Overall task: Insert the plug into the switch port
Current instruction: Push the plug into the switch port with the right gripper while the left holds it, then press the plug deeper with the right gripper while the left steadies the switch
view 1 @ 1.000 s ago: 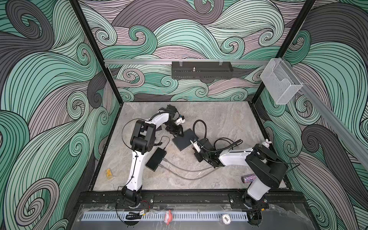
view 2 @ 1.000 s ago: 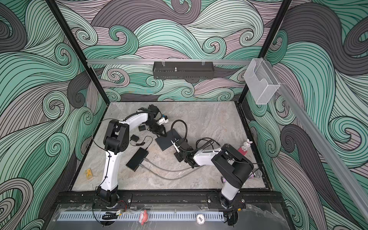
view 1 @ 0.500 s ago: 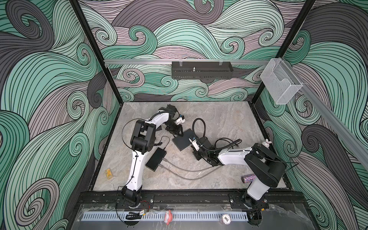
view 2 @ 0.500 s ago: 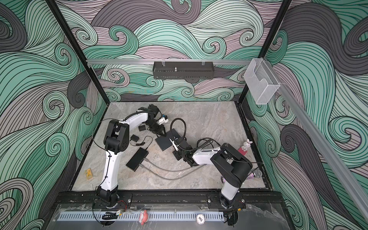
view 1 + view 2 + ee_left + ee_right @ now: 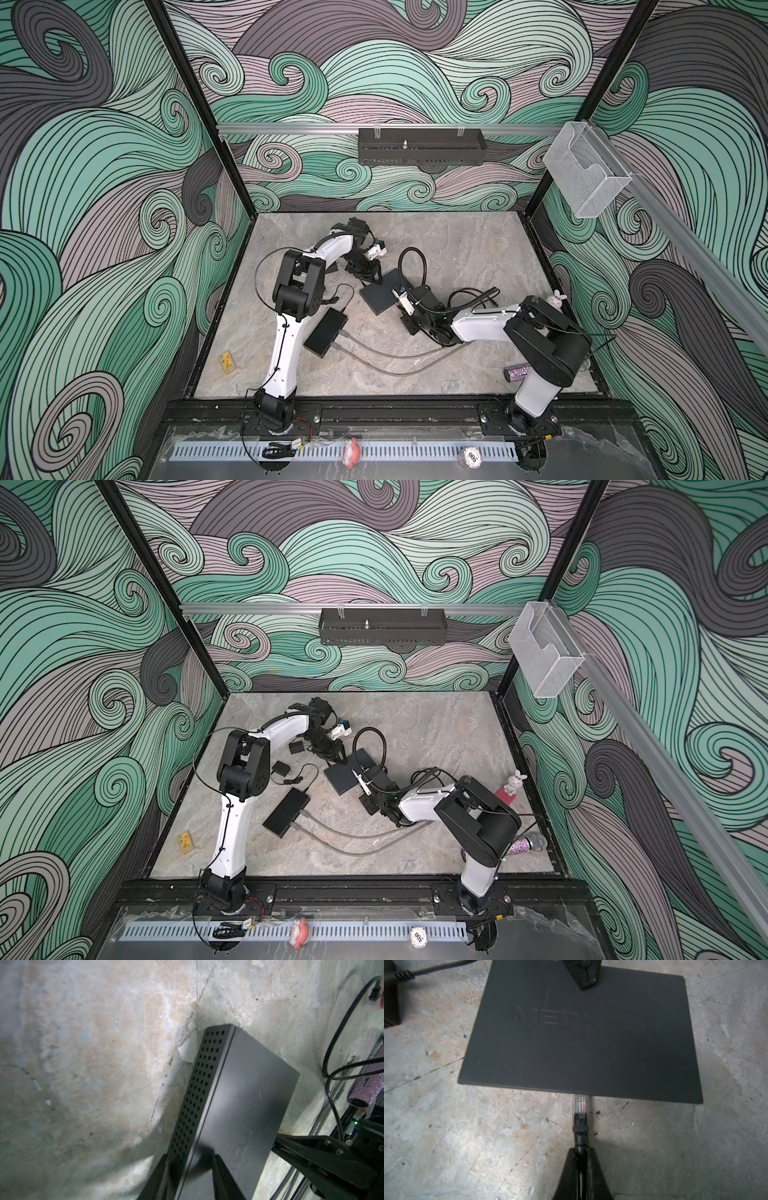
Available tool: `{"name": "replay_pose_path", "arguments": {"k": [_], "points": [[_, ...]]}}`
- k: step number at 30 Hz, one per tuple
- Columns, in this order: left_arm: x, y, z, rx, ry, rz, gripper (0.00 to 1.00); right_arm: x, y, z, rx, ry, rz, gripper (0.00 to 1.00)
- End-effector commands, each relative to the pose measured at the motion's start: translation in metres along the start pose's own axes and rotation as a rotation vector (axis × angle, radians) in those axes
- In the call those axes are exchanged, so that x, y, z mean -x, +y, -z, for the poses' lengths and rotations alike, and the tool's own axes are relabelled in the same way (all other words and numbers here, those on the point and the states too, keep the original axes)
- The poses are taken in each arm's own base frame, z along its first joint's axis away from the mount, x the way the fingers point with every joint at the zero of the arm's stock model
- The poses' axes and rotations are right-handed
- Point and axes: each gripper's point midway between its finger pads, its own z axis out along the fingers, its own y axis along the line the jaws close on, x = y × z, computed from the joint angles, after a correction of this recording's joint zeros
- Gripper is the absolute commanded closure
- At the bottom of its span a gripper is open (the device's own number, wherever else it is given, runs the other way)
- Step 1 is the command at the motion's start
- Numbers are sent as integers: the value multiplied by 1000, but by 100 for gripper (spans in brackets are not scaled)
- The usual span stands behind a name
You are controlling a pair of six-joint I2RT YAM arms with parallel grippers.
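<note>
- One relation governs the coming push. The clear RJ45 plug (image 5: 580, 1108) juts out at twelve o'clock from the right gripper (image 5: 580, 1154), with its long axis square to the near face of the black network switch (image 5: 581, 1043).
- The right gripper's fingers are pinched tight on the black cable (image 5: 580, 1138) just behind the plug, not on the plug body.
- The plug's tip meets the switch's near edge. The port is hidden under that edge, so I cannot tell whether the tip has entered.
- In a top view, the left gripper (image 5: 372, 279) sits at about the middle of the switch's upper-left edge. Its fingers are partly closed, clamped over the perforated side edge.
- The right arm is the nearer one and looks set to push straight along the plug's axis while the left braces. Any sideways offset would likely jam the plug.
</note>
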Motion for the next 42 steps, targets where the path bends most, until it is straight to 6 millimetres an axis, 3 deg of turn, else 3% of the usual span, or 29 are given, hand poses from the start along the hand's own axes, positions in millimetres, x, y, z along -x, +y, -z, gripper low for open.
{"name": "replay_pose_path", "arguments": {"k": [1,25,42], "points": [[-16,-5,-14,-28,83,21,66,25,5,3,21,-77,1,100],[-16,-6,-12,-30,82,20,66,35,1,14,-10,-134,-2,100],[-21,-11,-17,-59,106,27,67,38,0,-2,-24,-124,-16,100]]}}
